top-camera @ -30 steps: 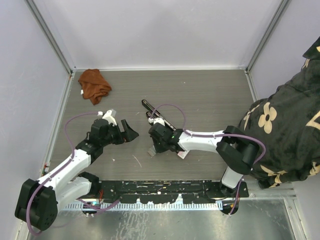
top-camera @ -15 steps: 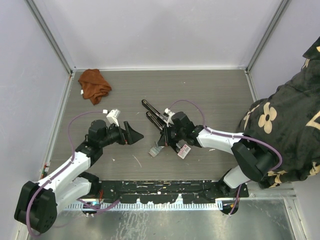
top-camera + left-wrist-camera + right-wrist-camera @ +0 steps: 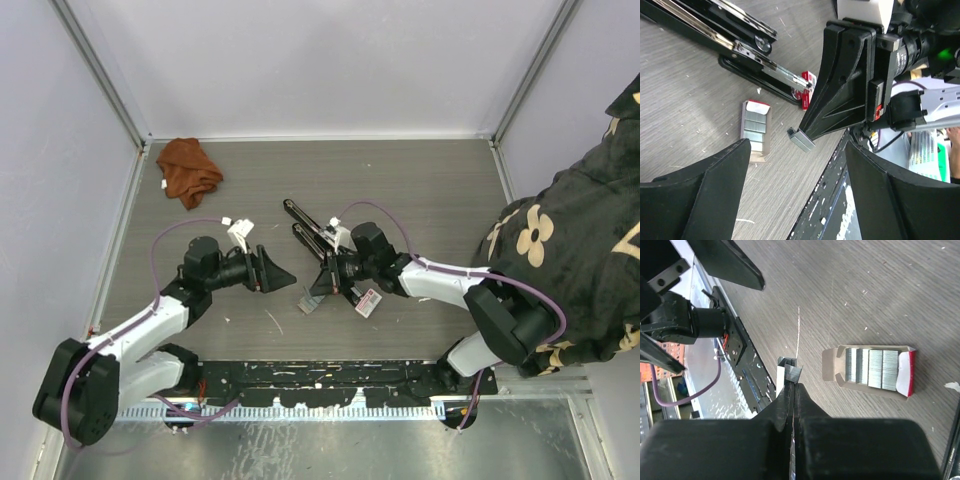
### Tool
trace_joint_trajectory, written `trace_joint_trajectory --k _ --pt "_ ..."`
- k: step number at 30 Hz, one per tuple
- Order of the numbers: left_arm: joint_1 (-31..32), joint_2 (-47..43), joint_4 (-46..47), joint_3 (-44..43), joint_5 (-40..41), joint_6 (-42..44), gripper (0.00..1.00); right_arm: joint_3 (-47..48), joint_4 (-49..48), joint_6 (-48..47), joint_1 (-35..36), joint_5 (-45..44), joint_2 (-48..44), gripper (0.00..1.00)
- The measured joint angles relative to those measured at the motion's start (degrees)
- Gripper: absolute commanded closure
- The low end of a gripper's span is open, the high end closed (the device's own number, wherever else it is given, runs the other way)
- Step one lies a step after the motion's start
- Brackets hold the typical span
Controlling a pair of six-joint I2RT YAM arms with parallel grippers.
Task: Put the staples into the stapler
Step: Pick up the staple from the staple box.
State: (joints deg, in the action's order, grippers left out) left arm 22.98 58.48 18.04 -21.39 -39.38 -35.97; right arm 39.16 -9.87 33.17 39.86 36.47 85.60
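Observation:
The black stapler (image 3: 306, 228) lies opened at the table's middle, its metal staple channel (image 3: 771, 71) exposed. Just in front of it sits the small grey tray of staples (image 3: 310, 301) (image 3: 755, 131) (image 3: 872, 369), with the red-and-white box (image 3: 368, 303) to its right. My right gripper (image 3: 326, 283) (image 3: 794, 385) is shut on one silvery staple strip (image 3: 790, 371) (image 3: 801, 140), held a little above the table near the tray. My left gripper (image 3: 274, 270) (image 3: 797, 200) stands open to the left, facing the right gripper and holding nothing.
A crumpled orange cloth (image 3: 188, 170) lies at the back left. A person in dark floral clothing (image 3: 570, 270) stands at the right edge. The black base rail (image 3: 330, 378) runs along the near edge.
My right gripper has lifted up from the tray with a staple strip in it. My left gripper has moved right, towards the middle.

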Motion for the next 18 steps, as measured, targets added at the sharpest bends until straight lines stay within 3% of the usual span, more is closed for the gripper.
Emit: trace_joint_trajectory --k 7,18 --pt "3.8 5.5 4.8 0.0 -2.0 -2.5 0.32 -1.0 -2.3 -0.2 0.0 2.7 -0.2 0.99" --pt "4.7 6.0 0.9 0.0 3.3 -1.5 0.32 0.5 6.2 -3.1 0.5 -7.8 4.0 0.99"
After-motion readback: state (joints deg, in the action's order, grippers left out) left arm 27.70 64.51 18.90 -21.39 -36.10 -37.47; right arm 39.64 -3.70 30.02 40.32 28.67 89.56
